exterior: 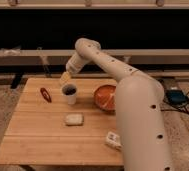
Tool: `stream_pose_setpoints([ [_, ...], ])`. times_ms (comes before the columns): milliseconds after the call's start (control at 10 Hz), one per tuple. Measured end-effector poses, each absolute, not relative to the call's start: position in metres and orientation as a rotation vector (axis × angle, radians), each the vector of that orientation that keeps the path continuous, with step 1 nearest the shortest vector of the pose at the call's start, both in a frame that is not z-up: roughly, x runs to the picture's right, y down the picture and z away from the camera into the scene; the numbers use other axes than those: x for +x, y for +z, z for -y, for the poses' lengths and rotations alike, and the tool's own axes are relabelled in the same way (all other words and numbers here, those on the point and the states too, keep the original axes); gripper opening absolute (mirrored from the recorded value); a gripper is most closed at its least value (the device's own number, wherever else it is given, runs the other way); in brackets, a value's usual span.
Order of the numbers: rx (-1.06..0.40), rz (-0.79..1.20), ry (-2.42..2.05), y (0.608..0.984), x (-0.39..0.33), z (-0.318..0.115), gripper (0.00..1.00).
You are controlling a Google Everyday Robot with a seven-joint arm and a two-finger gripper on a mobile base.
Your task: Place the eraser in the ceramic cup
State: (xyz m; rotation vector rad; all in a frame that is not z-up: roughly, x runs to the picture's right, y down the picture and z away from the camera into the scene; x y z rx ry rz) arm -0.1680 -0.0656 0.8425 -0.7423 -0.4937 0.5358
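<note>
The white ceramic cup (69, 96) stands upright on the wooden table (48, 137), left of centre. A dark shape, the eraser (69, 89), fills the cup's mouth and lies down inside it. My gripper (65, 78) hangs just above and a little left of the cup's rim, with its yellowish tips pointing down at the cup. It no longer touches the eraser.
A small red elongated object (46, 94) lies left of the cup. A pale rounded block (74, 119) lies in front of the cup. A wide orange bowl (105, 97) sits to the right, partly behind my arm. A small white item (113, 139) lies near the front right.
</note>
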Motion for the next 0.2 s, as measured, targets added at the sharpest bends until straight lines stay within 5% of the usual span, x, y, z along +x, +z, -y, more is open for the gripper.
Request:
stream_pose_setpoints([
  [200, -0.734, 0.491, 0.532, 0.8368, -0.1704, 0.0685, 0.68],
])
